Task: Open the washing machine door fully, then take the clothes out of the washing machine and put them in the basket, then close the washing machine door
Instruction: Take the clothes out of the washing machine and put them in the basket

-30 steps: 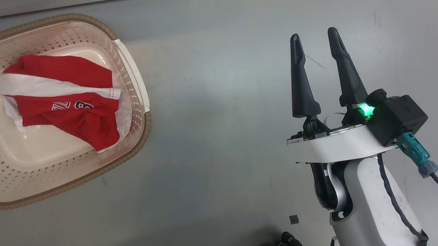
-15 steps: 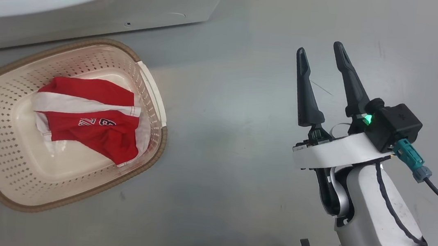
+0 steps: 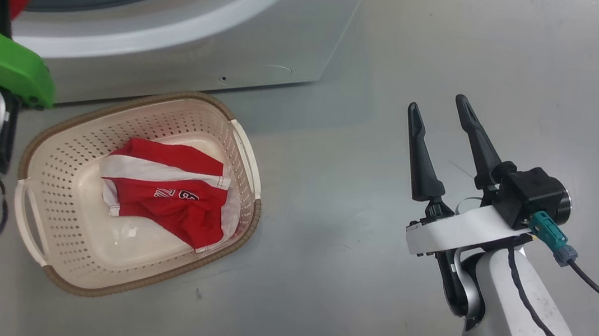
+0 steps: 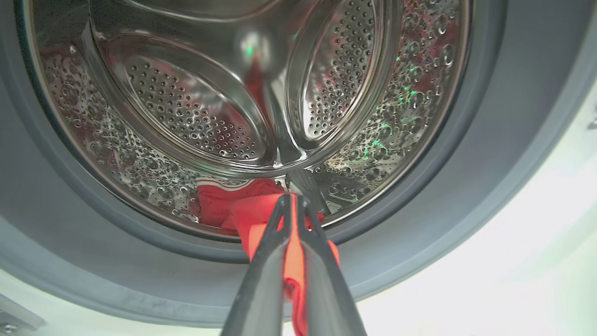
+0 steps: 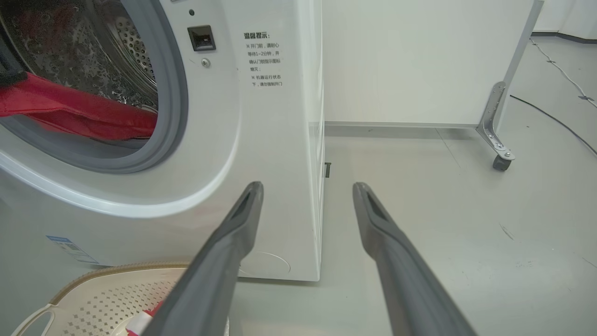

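The white washing machine (image 3: 190, 37) stands behind the cream basket (image 3: 56, 270), which holds one red and white garment with lettering (image 3: 172, 198). In the left wrist view my left gripper (image 4: 290, 198) is shut on another red garment (image 4: 242, 205) at the lip of the steel drum (image 4: 196, 116), over the grey gasket (image 4: 70, 205). That red garment (image 5: 79, 116) stretches out of the drum mouth in the right wrist view. My right gripper (image 3: 444, 108) hangs open and holds nothing over the floor, right of the basket. The washing machine door is out of view.
Grey floor (image 3: 327, 222) lies open between the basket and my right arm. A white panel on a castor foot (image 5: 501, 161) stands to the right of the washer, with a cable (image 5: 559, 126) on the floor beyond it.
The head camera has swung, bringing the washer's opening and my left arm with the red cloth into view. My right gripper stays open in the same pose.
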You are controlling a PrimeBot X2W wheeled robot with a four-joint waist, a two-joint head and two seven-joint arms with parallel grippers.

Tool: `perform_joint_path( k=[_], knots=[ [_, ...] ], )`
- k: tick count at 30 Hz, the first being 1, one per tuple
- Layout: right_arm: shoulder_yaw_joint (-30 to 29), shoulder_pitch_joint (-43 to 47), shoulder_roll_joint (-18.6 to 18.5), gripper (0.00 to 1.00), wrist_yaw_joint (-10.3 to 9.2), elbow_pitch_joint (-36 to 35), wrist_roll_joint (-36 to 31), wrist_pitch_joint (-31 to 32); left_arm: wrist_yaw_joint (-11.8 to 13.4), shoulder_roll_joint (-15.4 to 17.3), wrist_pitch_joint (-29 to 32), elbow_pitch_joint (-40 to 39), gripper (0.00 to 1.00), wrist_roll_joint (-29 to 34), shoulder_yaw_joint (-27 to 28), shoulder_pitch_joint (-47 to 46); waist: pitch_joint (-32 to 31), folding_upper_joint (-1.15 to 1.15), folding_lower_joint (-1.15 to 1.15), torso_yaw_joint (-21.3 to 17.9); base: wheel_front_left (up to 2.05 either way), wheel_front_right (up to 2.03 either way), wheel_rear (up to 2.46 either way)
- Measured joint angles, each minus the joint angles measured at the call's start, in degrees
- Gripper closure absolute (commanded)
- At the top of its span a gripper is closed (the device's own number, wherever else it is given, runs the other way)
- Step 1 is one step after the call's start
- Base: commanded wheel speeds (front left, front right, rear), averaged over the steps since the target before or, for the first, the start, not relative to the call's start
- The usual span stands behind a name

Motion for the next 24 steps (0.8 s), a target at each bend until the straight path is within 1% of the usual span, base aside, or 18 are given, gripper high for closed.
perform_joint_path(
  k=[5, 7, 12, 15, 19, 24],
  knots=[
    [-1.3, 1.8, 0.0, 0.0, 0.08, 0.8, -0.6, 0.0, 0.8, -3.0, -3.1, -3.0, 1.0, -0.2, -1.3, 4.6, -3.0, 0.0, 0.0, 1.7, 0.0, 0.0, 0.0],
    [-1.5, 2.4, 0.0, 0.0, 0.51, 1.2, -1.0, 0.0, 1.3, -3.5, -4.3, -4.1, 1.0, -0.2, -1.6, 6.4, -4.1, 0.0, 0.0, 2.4, 0.0, 0.0, 0.0],
    [-2.1, 4.3, 0.0, 0.0, 0.58, 1.9, -1.4, 0.0, 2.1, -4.7, -7.1, -7.5, 1.0, -0.2, -1.7, 10.0, -7.0, 0.0, 0.0, 3.9, 0.0, 0.0, 0.0],
    [-2.1, 5.2, 0.0, 0.0, 1.07, 2.4, -1.5, 0.0, 2.4, -5.7, -8.6, -9.6, 1.0, -0.2, -1.7, 11.6, -8.8, 0.0, 0.0, 4.7, 0.0, 0.0, 0.0],
    [-2.4, 6.4, 0.0, 0.0, 1.08, 2.8, -1.5, 0.0, 2.8, -6.0, -9.9, -11.8, 1.0, -0.1, -1.8, 13.5, -11.2, 0.0, 0.0, 5.5, 0.0, 0.0, 0.0],
    [-2.7, 8.0, 0.0, 0.0, 1.56, 3.2, -2.0, 0.0, 2.9, -6.1, -10.5, -14.7, 1.0, 0.1, -2.0, 16.4, -14.1, 0.0, 0.0, 6.2, 0.0, 0.0, 0.0]
  ],
)
